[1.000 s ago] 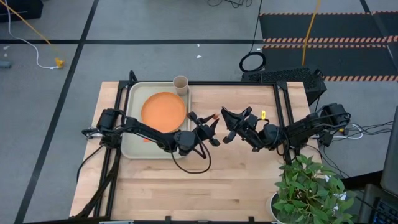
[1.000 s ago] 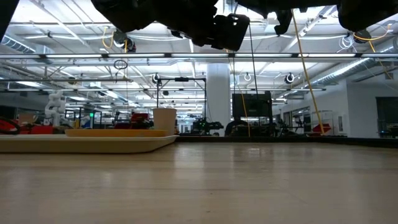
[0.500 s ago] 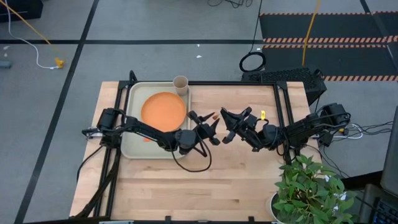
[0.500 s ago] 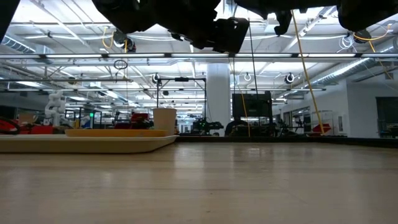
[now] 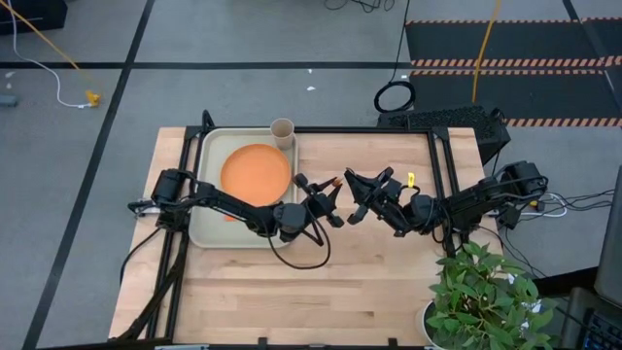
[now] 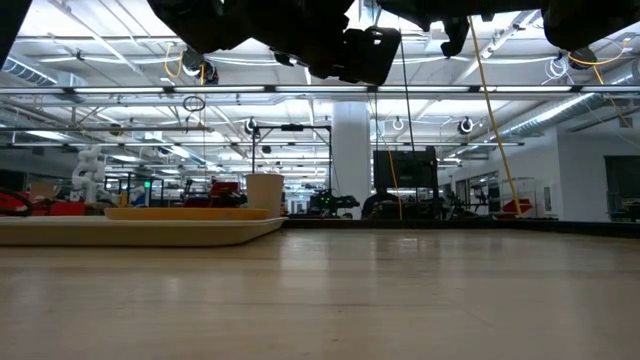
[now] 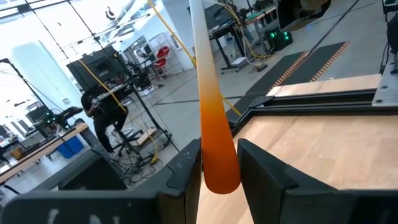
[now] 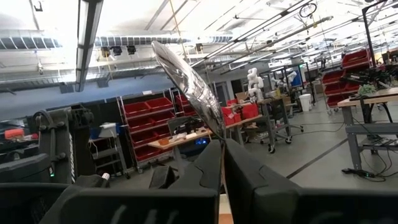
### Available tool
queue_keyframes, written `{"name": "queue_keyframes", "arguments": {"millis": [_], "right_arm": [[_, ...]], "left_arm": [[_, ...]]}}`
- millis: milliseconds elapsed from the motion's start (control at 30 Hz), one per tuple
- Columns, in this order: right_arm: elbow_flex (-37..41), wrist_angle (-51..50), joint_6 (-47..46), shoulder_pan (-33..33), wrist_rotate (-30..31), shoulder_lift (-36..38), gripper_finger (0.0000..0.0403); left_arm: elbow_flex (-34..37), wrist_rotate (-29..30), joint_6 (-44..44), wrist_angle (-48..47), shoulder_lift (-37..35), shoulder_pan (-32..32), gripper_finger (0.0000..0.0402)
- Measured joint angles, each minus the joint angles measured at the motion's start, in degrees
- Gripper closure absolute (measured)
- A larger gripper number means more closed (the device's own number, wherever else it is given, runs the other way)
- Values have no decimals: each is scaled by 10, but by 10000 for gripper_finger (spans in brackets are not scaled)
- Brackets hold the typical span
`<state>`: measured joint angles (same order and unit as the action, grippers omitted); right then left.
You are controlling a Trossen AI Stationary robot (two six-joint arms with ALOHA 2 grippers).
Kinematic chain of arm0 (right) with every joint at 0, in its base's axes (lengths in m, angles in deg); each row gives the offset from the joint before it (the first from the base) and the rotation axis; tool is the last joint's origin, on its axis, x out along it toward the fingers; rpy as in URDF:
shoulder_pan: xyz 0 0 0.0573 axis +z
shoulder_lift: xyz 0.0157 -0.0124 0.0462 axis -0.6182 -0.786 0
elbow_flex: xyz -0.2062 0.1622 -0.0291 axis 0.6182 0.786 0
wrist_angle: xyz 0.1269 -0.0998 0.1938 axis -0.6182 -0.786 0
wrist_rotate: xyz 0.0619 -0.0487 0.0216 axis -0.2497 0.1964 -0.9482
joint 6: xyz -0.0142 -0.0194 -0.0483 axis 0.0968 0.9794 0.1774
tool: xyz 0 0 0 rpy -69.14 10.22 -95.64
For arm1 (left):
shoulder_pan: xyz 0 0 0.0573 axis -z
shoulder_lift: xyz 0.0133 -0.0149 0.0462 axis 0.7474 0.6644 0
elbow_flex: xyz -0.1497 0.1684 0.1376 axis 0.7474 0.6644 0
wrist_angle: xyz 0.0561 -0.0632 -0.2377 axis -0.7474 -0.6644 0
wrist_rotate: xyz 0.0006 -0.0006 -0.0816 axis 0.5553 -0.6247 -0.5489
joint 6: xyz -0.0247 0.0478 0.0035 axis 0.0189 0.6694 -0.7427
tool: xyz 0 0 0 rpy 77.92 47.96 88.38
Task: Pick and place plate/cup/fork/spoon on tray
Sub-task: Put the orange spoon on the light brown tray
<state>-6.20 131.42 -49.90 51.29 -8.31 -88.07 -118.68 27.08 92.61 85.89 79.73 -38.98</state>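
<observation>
My left gripper (image 5: 330, 194) and my right gripper (image 5: 354, 197) hang close together above the middle of the table. The left is shut on an orange-handled utensil (image 7: 210, 118). Its head runs out of the picture, so I cannot tell fork from spoon. The right is shut on the spoon (image 8: 186, 81), whose silver bowl shows. The orange plate (image 5: 256, 172) lies flat in the pale tray (image 5: 204, 231) at the table's left. The beige cup (image 5: 282, 131) stands upright at the tray's far right corner. My left gripper pinches the orange handle's rounded free end (image 7: 219, 177) between its two fingers (image 7: 186, 180), which lie across it. The utensil is lifted clear of the table and runs off from the fingers toward its pale metal part. My right gripper pinches the spoon just below its bowl, at the neck (image 8: 217, 138), between its two fingers (image 8: 205, 168). The bowl stands out beyond the fingers, and the handle is hidden behind them. The spoon is lifted clear of the table.
A potted plant (image 5: 481, 297) stands at the table's near right corner. Bare wood (image 5: 321, 282) lies in front of both grippers. In the low view the tray (image 6: 140, 232) sits at the left with the cup (image 6: 264, 192) behind it.
</observation>
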Motion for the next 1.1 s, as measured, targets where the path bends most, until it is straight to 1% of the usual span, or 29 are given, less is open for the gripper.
{"name": "queue_keyframes", "arguments": {"millis": [100,300,500,633,800,933,1100], "right_arm": [[0,0,0,0,0,0,403],[0,0,0,0,1,0,403],[0,-1,1,0,2,0,399],[0,-15,21,2,2,1,376],[0,-50,30,6,1,2,328],[0,-72,30,6,1,2,284],[0,-112,29,13,2,2,233]], "left_arm": [[0,1,-1,0,0,0,297],[0,7,-4,2,0,1,330],[0,7,-6,-3,0,2,325],[0,-2,-2,-34,-9,11,328],[0,-3,-13,-117,-49,24,330],[0,-3,-53,-234,-94,28,330],[0,-8,-124,-410,-171,32,328]]}}
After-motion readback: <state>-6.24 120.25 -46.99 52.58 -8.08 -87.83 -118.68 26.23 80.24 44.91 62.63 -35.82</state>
